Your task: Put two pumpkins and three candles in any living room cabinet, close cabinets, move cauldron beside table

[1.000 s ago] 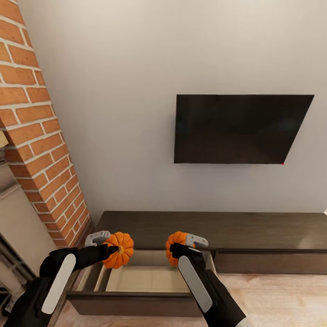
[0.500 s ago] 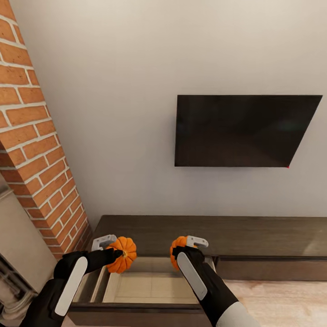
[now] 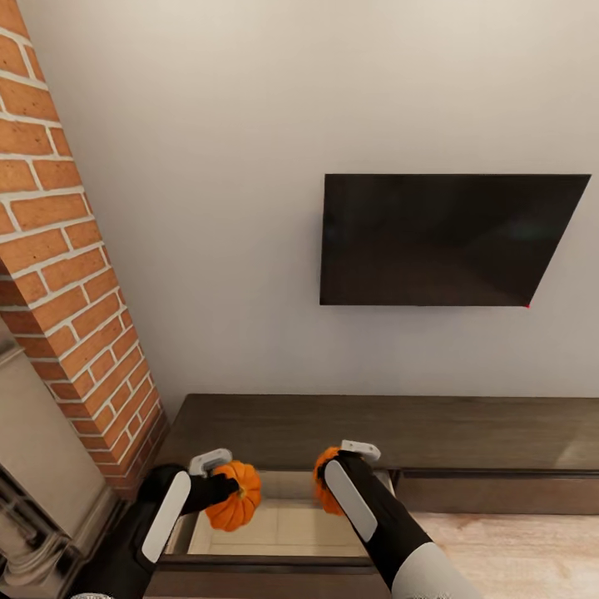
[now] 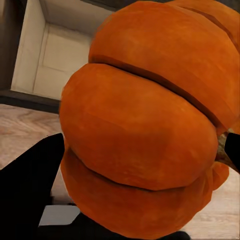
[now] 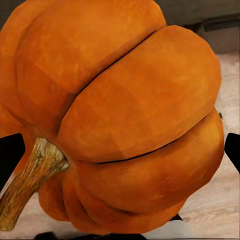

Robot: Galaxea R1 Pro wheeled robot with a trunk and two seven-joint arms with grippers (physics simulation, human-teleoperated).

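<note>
Both pumpkins sit lower than half a second ago, over the open drawer of the cabinet [image 3: 283,428]. Left pumpkin [image 3: 234,507] is clamped in the left gripper [image 3: 223,487]; right pumpkin [image 3: 326,487] in the right gripper [image 3: 341,470]. Each appears rigid, light and smooth-ribbed; grip from the stem [image 5: 30,177] side to the opposite side. Beside the cabinet rises a brick column [image 3: 58,274].

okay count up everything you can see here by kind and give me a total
Pumpkins: 2, left end effector's, right end effector's
End effectors: 2, left, right
Cabinets: 1, drawer open
TVs: 1
Total: 6
</note>
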